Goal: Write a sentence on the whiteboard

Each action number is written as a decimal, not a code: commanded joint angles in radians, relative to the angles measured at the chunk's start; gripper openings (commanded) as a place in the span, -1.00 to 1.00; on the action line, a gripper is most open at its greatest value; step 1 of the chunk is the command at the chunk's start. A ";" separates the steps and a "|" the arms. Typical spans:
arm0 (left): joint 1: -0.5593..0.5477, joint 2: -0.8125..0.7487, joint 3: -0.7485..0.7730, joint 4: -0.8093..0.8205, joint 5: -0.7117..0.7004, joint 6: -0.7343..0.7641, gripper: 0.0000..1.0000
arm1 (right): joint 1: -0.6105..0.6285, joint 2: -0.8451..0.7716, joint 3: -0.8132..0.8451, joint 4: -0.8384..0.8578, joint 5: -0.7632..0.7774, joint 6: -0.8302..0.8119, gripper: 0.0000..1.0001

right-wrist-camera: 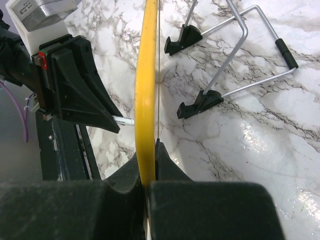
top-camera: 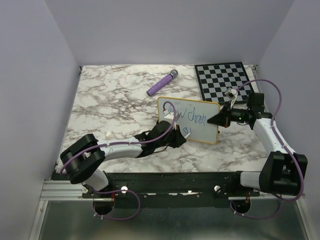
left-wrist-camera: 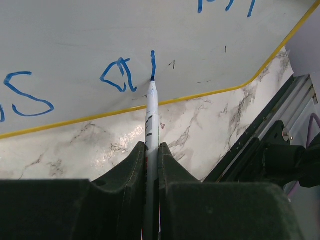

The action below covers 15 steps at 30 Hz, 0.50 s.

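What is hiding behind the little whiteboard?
Its wire stand with black feet, resting on the marble table, shows in the right wrist view. From above, the whiteboard itself covers the stand, so it cannot be seen there.

I find the left arm [top-camera: 120,148] stretched low from lower left toward frame centre, the left gripper [left-wrist-camera: 151,150] clamped on the marker [left-wrist-camera: 152,112]. The right arm [top-camera: 267,135] folds inward at right, the right gripper [right-wrist-camera: 150,162] pinching the whiteboard [right-wrist-camera: 146,85] edge.
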 commanded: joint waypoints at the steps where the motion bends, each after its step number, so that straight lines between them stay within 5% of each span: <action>1: 0.001 0.033 0.019 -0.026 0.008 -0.011 -1.00 | -0.002 -0.020 0.003 -0.001 -0.054 0.005 -0.99; 15: 0.000 0.021 0.048 -0.032 0.008 0.004 -1.00 | -0.003 -0.019 0.003 0.000 -0.052 0.005 -0.99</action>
